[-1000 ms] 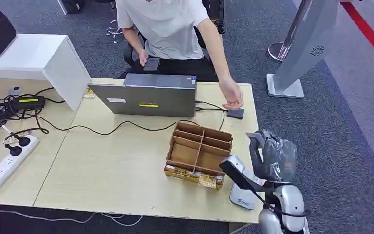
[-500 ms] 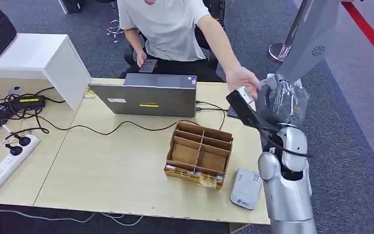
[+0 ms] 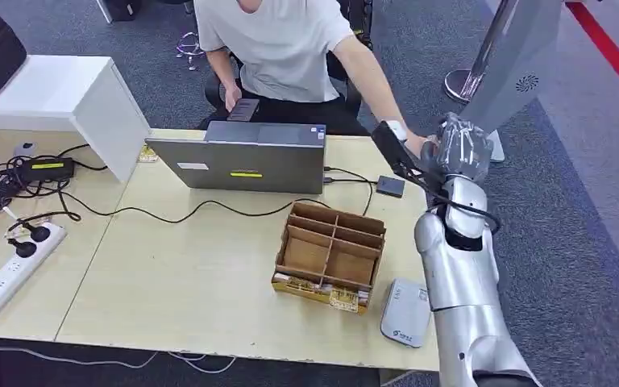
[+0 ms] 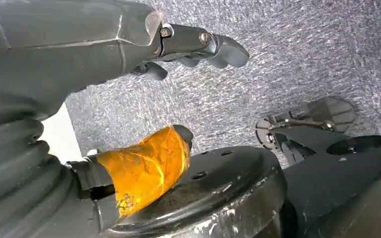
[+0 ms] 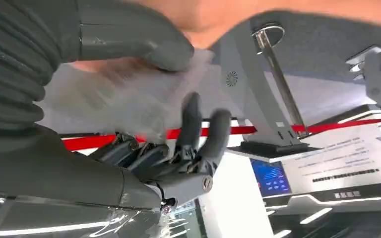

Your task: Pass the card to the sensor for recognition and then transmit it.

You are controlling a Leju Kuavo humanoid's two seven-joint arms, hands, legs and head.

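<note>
R robot hand (image 3: 461,149) moved up to person's hand (image 3: 416,145) | releasing white blurred card (image 5: 129,94)

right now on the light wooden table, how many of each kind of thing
grey laptop: 1
brown cardboard divider box: 1
white power strip: 1
flat grey card reader: 1
small dark square pad: 1
black power brick: 1
total: 6

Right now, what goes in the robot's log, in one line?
stage: handover | right hand: releases card | person's hand: at card | left hand: holds nothing
</note>
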